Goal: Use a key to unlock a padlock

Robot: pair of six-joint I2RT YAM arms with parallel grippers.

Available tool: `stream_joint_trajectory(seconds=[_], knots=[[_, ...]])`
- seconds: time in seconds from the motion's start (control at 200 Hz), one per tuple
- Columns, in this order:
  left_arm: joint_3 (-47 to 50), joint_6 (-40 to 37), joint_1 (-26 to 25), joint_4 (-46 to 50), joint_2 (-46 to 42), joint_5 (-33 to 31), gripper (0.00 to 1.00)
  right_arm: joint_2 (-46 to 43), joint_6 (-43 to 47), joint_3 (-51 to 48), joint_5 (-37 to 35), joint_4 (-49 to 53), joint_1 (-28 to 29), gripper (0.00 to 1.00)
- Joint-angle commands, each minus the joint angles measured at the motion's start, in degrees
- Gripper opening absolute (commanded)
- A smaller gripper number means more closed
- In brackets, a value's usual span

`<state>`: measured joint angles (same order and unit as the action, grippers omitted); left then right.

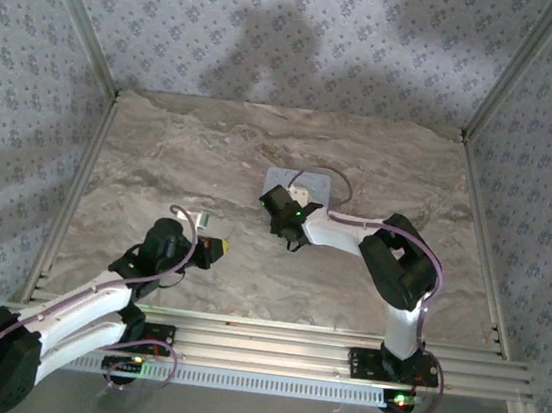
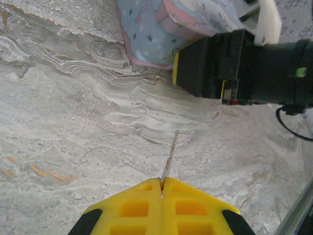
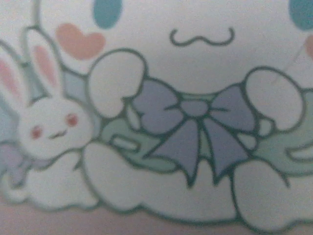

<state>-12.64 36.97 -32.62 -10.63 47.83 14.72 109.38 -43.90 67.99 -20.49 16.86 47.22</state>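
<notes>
Left fingers (image 2: 134, 208) pinch the key (image 2: 170, 155) tight, blade sticking forward. Right fingers (image 2: 200, 63) at the tin (image 2: 146, 34): opening can't be told. Best to keep the blade steady and level before inserting.

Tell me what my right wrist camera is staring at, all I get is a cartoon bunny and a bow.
Observer: That is the lid of a pale blue tin; from above, the right hand sits at its near edge.
Operator: Where is the key?
Observer: The left hand is shut on the key, a thin sliver sticking out in front.
Operator: Pointing where?
Observer: Toward the tin, bare table between them.
</notes>
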Motion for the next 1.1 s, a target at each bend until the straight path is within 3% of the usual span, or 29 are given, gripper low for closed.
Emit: stream_joint_trajectory(seconds=[0.0, 0.3, 0.655, 1.094], knots=[[-1.2, -2.0, 0.3, -2.3, 1.2, -0.2, 0.00, 0.2, 0.6, 2.5, -4.2, 1.4, -0.3, 0.42], [-1.0, -3.3, 0.1, -7.6, 5.1, 1.4, 0.00, 1.6, 1.7, 1.4, -9.9, -0.1, -0.4, 0.35], [0.2, -4.6, -0.3, -3.9, -0.2, -1.0, 0.00, 5.7, 4.7, 4.5, -11.1, -5.1, -0.7, 0.35], [0.3, -6.3, -0.3, -4.3, 0.4, 1.1, 0.00, 3.8, 7.4, 4.4, -3.3, -5.0, -2.3, 0.00]])
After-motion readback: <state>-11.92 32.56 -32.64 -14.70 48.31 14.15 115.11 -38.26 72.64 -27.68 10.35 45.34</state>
